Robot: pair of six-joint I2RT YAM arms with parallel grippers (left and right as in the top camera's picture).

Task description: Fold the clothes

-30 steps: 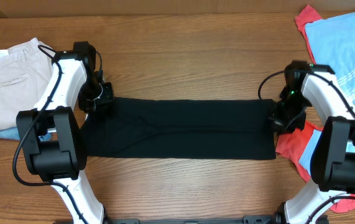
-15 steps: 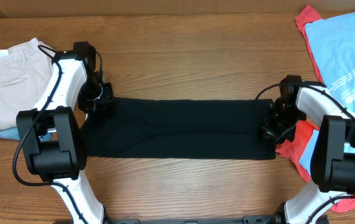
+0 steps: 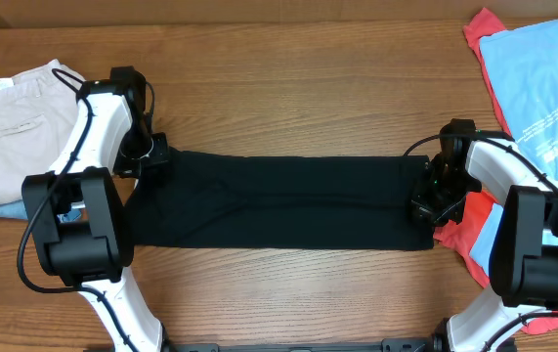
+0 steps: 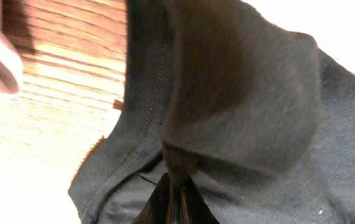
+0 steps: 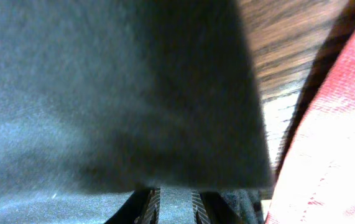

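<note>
Left fingers (image 4: 157, 208) edged outward, pinching black T-shirt (image 3: 279, 200); right fingers (image 5: 149, 208) seemingly likewise.

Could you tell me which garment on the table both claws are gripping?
The black shirt, held between left claw and right claw; the beige garment, blue shirt and red shirt lie ungripped.

White arms (image 3: 98, 117), black joints (image 3: 73, 220), black cables (image 3: 21, 264)

Lab setup: wood table (image 3: 288, 98) w/ 2 robot arms (image 3: 103, 117)
</note>
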